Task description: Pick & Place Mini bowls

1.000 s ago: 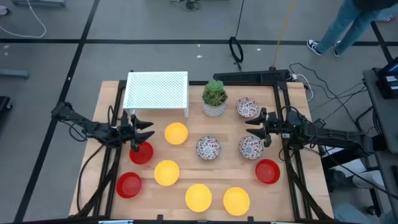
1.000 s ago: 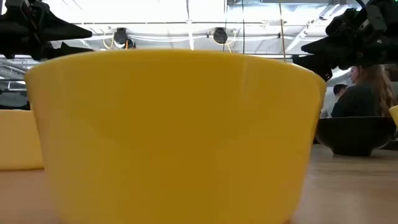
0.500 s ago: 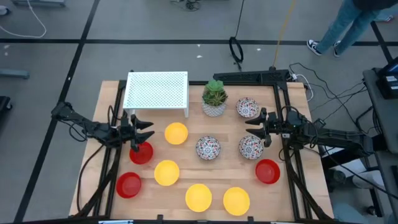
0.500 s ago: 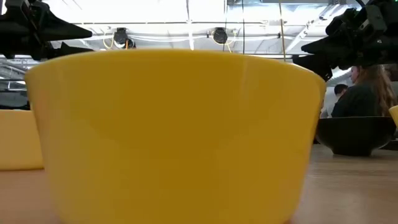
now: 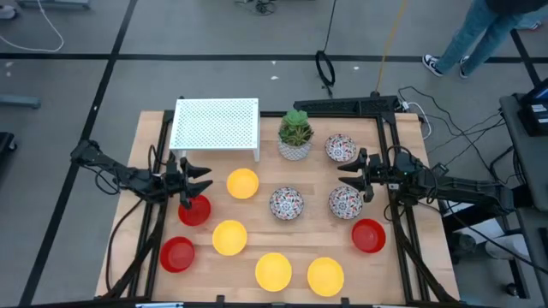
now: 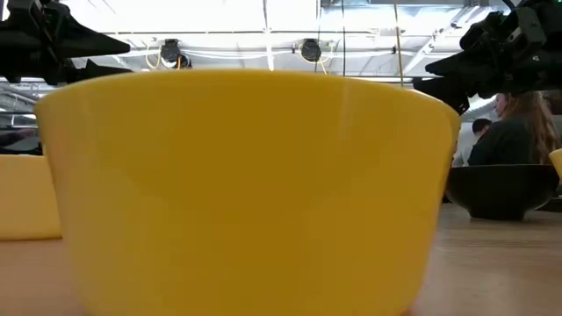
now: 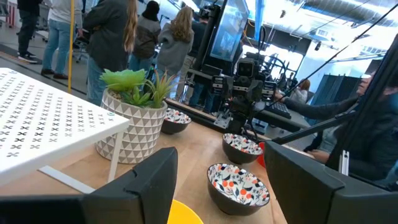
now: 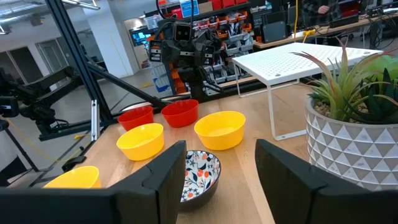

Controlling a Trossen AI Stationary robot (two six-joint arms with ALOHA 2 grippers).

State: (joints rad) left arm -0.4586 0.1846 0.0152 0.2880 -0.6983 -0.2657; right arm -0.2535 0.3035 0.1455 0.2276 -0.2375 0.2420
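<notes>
Mini bowls stand rim up on the wooden table [image 5: 257, 218]: yellow ones [image 5: 242, 183] [image 5: 229, 238] [image 5: 273, 270], red ones [image 5: 194, 210] [image 5: 178, 254] [image 5: 368, 235], and white floral ones [image 5: 286, 204] [image 5: 346, 202] [image 5: 341, 148]. My left gripper [image 5: 205, 180] hovers open and level at the table's left side, above the red bowl there. Its wrist view looks over a floral bowl [image 7: 238, 185]. My right gripper [image 5: 345, 180] hovers open and level at the right side, beside a floral bowl [image 8: 199, 174]. Nothing is between either pair of fingers. One yellow bowl [image 6: 246, 189] fills the low view.
A white perforated rack [image 5: 214, 124] stands at the far left. A white pot with a green plant [image 5: 295, 135] sits next to it. Black frame rails [image 5: 396, 197] run along both table sides. People stand in the room beyond [image 7: 118, 37].
</notes>
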